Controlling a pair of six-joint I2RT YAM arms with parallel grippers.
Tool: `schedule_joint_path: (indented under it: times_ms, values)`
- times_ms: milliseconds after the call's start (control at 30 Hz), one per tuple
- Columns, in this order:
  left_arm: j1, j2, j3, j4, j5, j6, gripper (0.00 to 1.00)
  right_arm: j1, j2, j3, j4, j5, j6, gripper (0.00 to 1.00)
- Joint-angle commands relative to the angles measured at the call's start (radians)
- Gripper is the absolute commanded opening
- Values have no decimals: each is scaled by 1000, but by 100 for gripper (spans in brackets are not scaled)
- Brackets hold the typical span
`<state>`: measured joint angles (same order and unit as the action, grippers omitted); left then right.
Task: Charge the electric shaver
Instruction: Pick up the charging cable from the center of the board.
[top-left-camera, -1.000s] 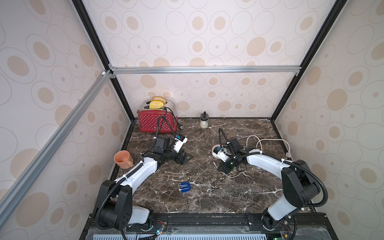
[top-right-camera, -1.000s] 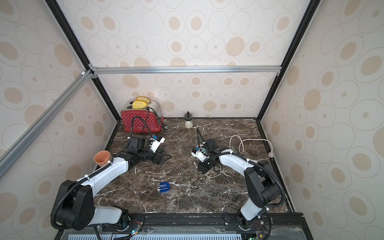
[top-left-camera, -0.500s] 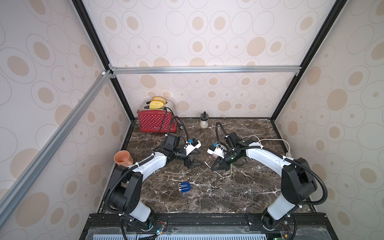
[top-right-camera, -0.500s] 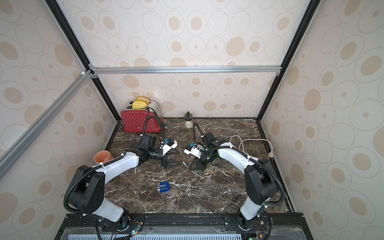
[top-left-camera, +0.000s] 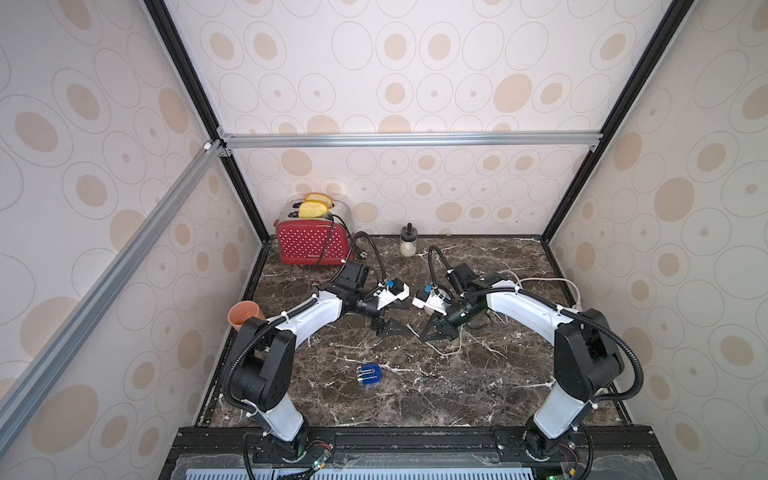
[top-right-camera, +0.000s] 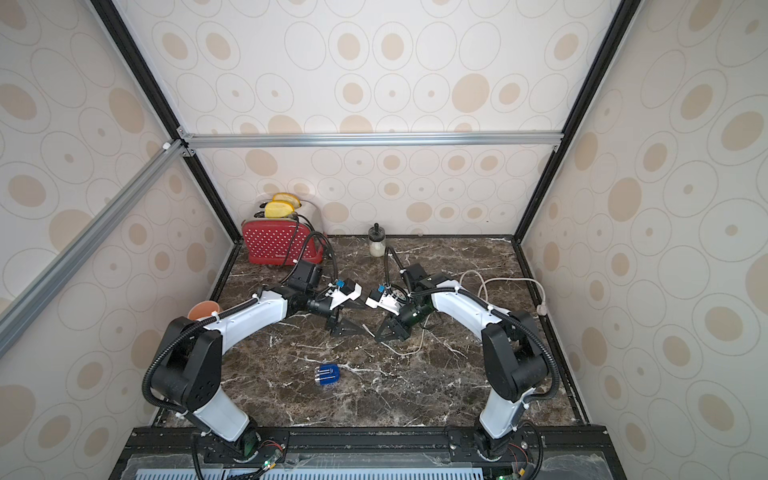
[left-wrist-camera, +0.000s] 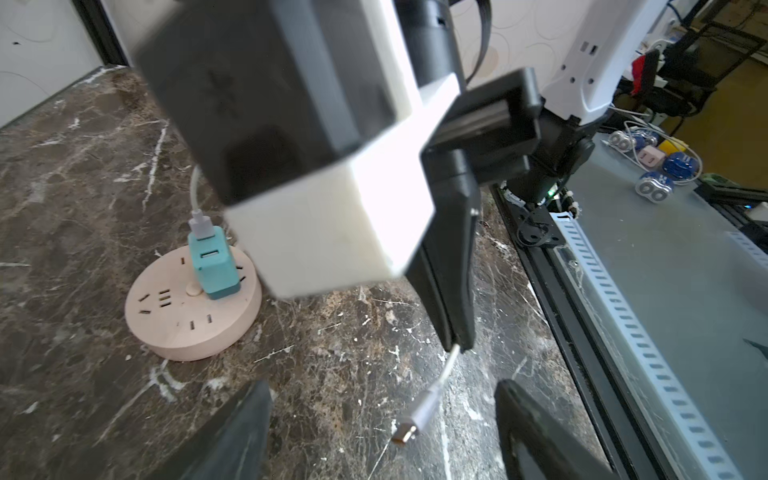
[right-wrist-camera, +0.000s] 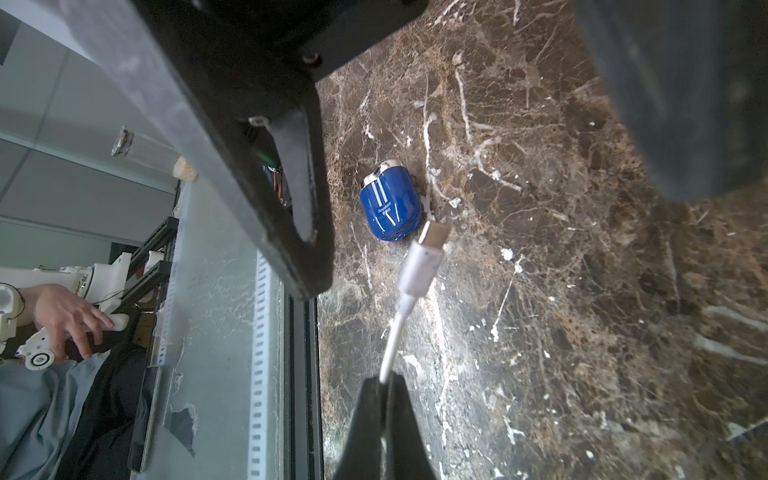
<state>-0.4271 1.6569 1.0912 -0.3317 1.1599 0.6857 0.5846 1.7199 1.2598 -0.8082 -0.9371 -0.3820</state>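
The electric shaver, dark blue with white stripes, lies alone on the marble near the front, apart from both grippers. My right gripper is shut on a thin white charging cable, and the cable's metal plug sticks out free beyond the tips. Facing it at mid-table, my left gripper is open, with that plug hanging between its spread fingers and touching neither. The cable's other end sits in a teal adapter on the round pink power strip.
A red toaster with bread stands at the back left, with a small glass jar beside it at the back. An orange cup is by the left wall. Loose white cable loops at the right.
Both arms have swung in to the middle of the table. The right gripper brought the cable end toward the left gripper, which now faces it tip to tip.
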Motion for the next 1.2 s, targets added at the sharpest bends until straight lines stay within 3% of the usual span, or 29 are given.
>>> schedule_joint_path:
  times_ms: [0,500,767,900,1033,1167]
  values:
    - [-9,4,42,-130,50,120,83,-15,-2,13,15,-45,-12,0]
    - [-41,6,44,-100,32,128,62,-21,0,10,46,-66,21,0]
    - [-41,3,41,-115,35,124,29,-28,0,-3,77,-84,45,0]
    - [-42,0,45,-129,29,125,24,-33,3,-4,80,-88,47,0]
    - [-41,-3,59,-177,14,147,1,-42,-3,-14,95,-95,60,0]
    - [-42,-1,71,-212,-4,145,0,-45,-19,-21,110,-94,70,0]
